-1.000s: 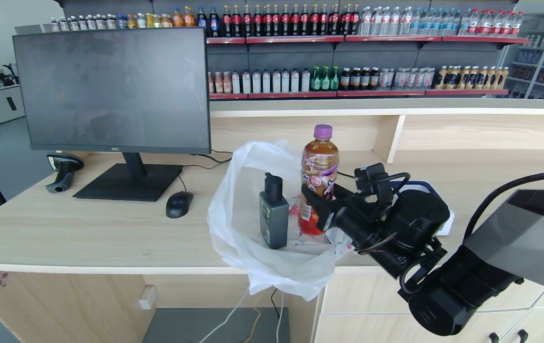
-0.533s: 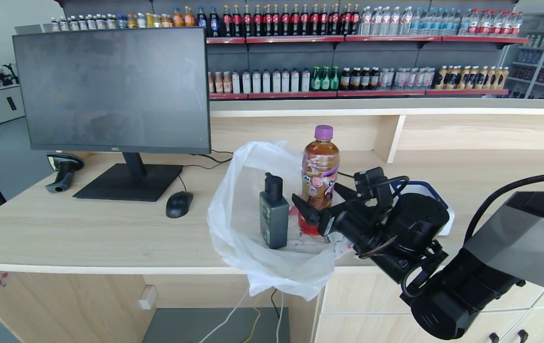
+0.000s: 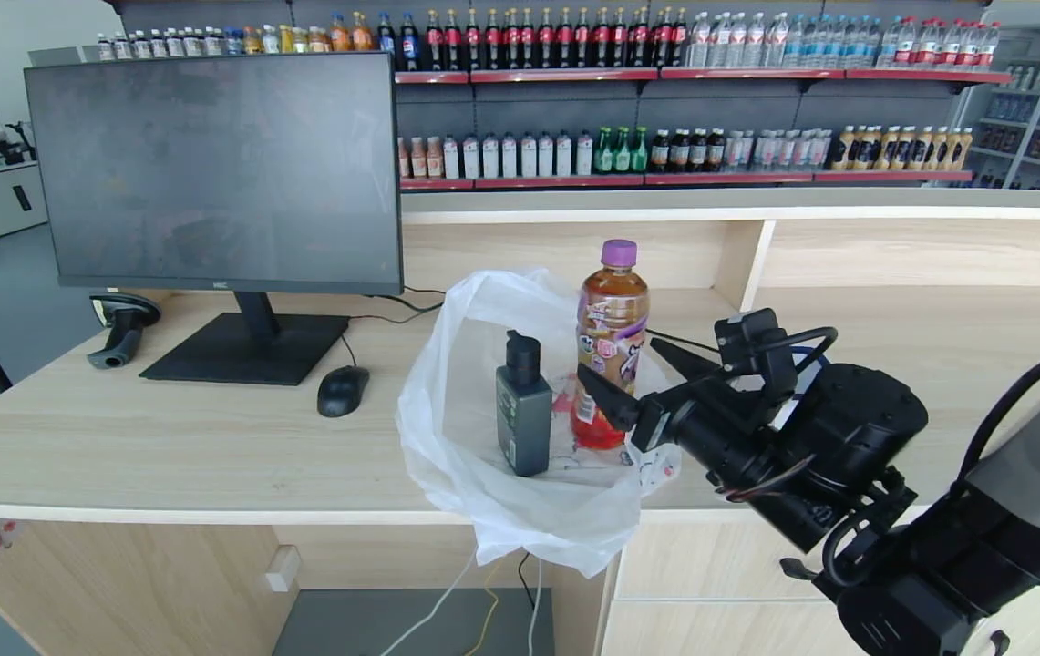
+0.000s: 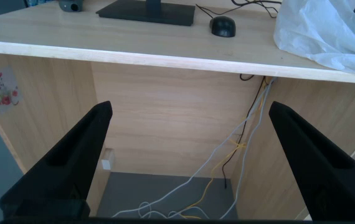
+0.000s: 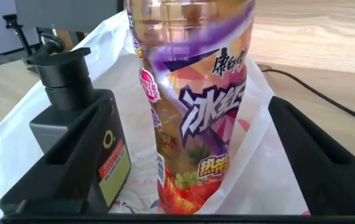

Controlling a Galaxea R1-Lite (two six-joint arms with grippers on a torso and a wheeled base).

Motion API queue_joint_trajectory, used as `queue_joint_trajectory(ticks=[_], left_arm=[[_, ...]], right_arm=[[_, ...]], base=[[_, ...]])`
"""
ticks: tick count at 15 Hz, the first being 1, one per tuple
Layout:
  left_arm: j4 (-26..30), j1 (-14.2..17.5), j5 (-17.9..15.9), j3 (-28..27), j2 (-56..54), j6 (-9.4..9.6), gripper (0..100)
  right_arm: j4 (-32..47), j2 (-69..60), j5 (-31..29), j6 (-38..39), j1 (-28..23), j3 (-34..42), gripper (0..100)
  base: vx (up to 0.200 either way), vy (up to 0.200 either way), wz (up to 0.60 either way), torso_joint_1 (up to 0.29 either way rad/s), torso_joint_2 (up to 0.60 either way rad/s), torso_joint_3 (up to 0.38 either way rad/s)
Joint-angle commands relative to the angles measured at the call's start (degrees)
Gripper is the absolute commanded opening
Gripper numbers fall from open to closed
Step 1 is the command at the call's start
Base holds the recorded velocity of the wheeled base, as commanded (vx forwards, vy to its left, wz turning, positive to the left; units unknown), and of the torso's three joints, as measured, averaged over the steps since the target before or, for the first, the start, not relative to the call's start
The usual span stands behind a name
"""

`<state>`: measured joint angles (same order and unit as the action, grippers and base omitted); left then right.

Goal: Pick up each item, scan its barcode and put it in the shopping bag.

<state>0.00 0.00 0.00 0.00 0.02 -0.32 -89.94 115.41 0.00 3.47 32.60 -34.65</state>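
A tea bottle [image 3: 612, 337] with a purple cap stands upright inside the white plastic shopping bag [image 3: 520, 510] on the counter. A dark pump bottle [image 3: 522, 410] stands beside it in the same bag. My right gripper [image 3: 620, 360] is open just right of the tea bottle, its fingers apart and off the bottle. In the right wrist view the tea bottle [image 5: 193, 93] rises between the spread fingers of the gripper [image 5: 191, 102], with the pump bottle [image 5: 81, 143] next to it. My left gripper [image 4: 190, 106] is open out in front of the counter's front edge, holding nothing.
A monitor [image 3: 214, 173] stands on the counter's left, with a handheld scanner [image 3: 123, 330] at its far side and a mouse [image 3: 342, 390] in front. Cables [image 4: 246, 149] hang under the counter. Stocked drink shelves [image 3: 665, 100] fill the background.
My right gripper has opened, let go of the tea bottle and drawn back to the right. The bottle now stands free in the bag.
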Motion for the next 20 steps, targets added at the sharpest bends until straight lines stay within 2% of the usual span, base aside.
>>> queue_joint_trajectory(ticks=[1,8,13,15,18,20], left_arm=[[0.0,0.0,0.0,0.0,-0.02,-0.03,100],[0.09,0.0,0.0,0.0,-0.02,-0.3,100],[0.09,0.0,0.09,-0.09,-0.02,-0.56,100],[0.09,0.0,0.09,-0.09,-0.02,-0.74,100],[0.09,0.0,0.09,-0.09,-0.02,-0.74,100],[0.09,0.0,0.09,-0.09,-0.02,-0.74,100]], right_arm=[[-0.06,-5.72,0.0,-0.05,0.01,3.36,100],[-0.06,-22.16,0.0,-0.4,0.1,14.87,100],[-0.06,-38.33,0.0,-0.75,0.01,26.47,100],[-0.06,-45.27,0.0,-0.75,0.01,33.59,100],[-0.06,-55.29,-2.72,-0.4,0.01,34.65,100],[-0.06,-57.58,-3.34,-0.4,0.01,34.65,100]], base=[[0.0,0.0,0.0,0.0,0.0,0.0],[0.0,0.0,0.0,0.0,0.0,0.0],[0.0,0.0,0.0,0.0,0.0,0.0],[0.0,0.0,0.0,0.0,0.0,0.0],[0.0,0.0,0.0,0.0,0.0,0.0],[0.0,0.0,0.0,0.0,0.0,0.0]])
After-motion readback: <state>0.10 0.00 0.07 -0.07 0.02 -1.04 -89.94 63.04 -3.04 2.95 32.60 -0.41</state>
